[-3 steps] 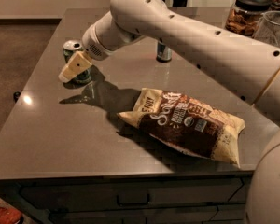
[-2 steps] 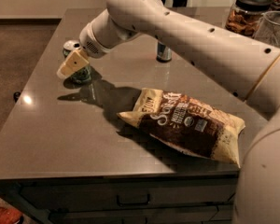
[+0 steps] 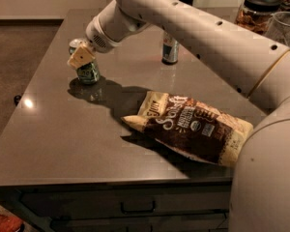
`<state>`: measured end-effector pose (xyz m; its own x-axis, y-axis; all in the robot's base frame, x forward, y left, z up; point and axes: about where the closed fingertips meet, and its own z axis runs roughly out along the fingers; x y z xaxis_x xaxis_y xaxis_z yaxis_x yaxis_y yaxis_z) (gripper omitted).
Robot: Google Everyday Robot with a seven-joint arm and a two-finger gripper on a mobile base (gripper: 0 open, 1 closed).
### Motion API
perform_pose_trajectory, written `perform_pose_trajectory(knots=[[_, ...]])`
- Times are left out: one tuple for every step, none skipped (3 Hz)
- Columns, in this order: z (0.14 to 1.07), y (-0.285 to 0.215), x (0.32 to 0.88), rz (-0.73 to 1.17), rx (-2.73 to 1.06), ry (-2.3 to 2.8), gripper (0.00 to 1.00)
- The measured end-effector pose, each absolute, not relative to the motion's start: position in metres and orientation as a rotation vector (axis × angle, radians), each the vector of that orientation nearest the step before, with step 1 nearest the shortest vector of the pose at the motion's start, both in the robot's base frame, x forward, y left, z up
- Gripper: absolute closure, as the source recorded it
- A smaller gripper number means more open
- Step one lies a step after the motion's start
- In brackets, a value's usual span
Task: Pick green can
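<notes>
**Gripper at the green can, far-left part of the table**

The green can stands upright on the grey table, towards its far-left corner. Its silver top shows just left of the wrist, and its lower body shows below the gripper. The gripper sits at the can's upper half, overlapping it from the viewer's side, with a cream-coloured pad lying tilted across the can's front. From this view it cannot be told whether the gripper is spread around the can, closed on it, or only in front of it. The can's base rests on the table surface, and a dark shadow lies beside it to the right.

The white arm reaches in from the right edge, crossing above the table to the can. A brown-and-cream snack bag lies flat near the table's middle, well apart from the can. A slim silver-and-blue can stands further back, partly behind the arm. A dark-lidded jar stands at the far right.
</notes>
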<state>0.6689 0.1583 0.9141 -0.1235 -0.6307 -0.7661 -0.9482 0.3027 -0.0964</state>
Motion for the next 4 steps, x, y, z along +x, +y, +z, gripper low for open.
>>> perform_pose_trajectory(knots=[[0.932,0.139,0.672,0.542,-1.412,1.850,0.90],[0.954,0.129,0.672,0.527,-1.416,1.845,1.00],[0.988,0.105,0.678,0.495,-1.415,1.817,1.00],[0.990,0.105,0.678,0.494,-1.416,1.814,1.00]])
